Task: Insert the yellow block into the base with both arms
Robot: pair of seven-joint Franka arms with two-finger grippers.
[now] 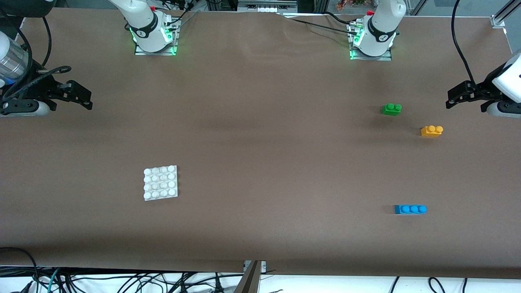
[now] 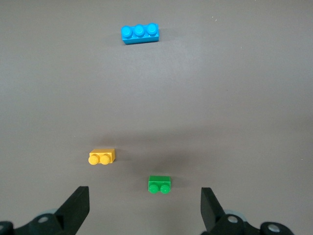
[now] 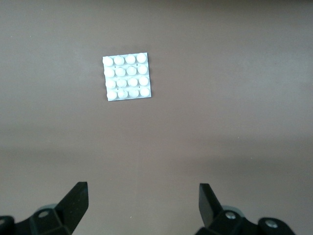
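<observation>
The yellow block (image 1: 432, 131) lies on the surface (image 1: 260, 134) toward the left arm's end, untouched. The green brick (image 1: 392, 109) sits near it, slightly farther from the front camera, and the blue brick (image 1: 410, 209) lies well nearer. The base (image 1: 160, 182) rests well apart, toward the right arm's end.

The left gripper (image 1: 458, 97) is held above the surface at its own end, jaws spread and empty. The right gripper (image 1: 79, 97) is held likewise at its end, jaws spread and empty.

Nothing is gripped yet, so the likeliest slip is judged to be a wrong pick: the green brick matches the block in size and lies close by. A descent off centre could nudge the block aside or tip it. Later, the unheld base could be pushed along the surface during pressing, and misaligned studs could leave the block unseated.
</observation>
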